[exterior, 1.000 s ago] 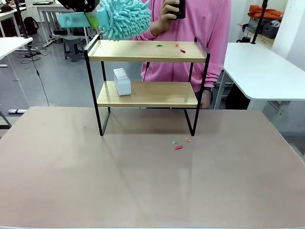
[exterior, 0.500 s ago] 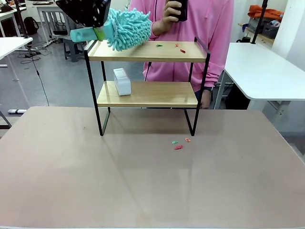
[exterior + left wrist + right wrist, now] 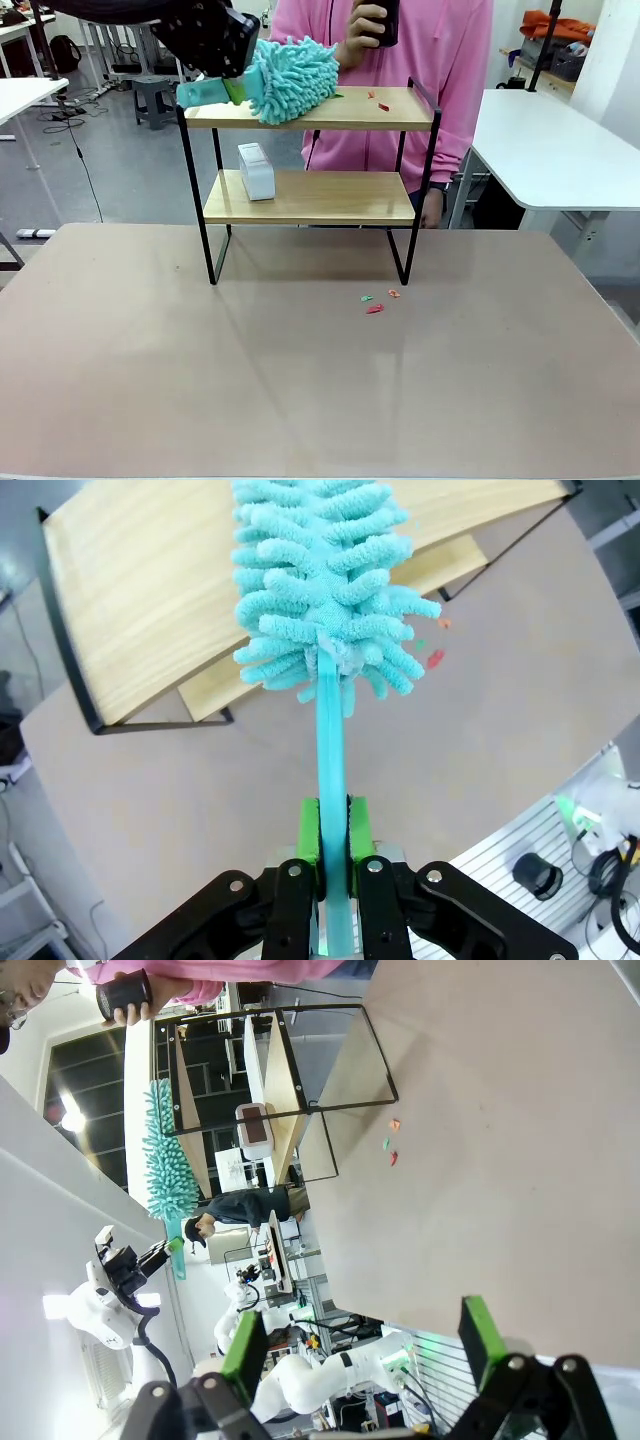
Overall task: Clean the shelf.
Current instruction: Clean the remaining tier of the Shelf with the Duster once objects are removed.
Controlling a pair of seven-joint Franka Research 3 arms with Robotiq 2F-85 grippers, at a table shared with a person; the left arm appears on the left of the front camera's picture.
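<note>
One duster (image 3: 293,66) on your shelf (image 3: 400,112), top board.
Your left gripper (image 3: 335,830) is clamped on its handle, right gripper (image 3: 362,1340) wide open, empty.

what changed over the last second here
The left gripper, shut on the handle of the duster, came down and toward picture right, lowering the fluffy head onto the left end of the top board of the shelf. The scraps on that board, the white box below and the scraps on the table stayed put.
</note>
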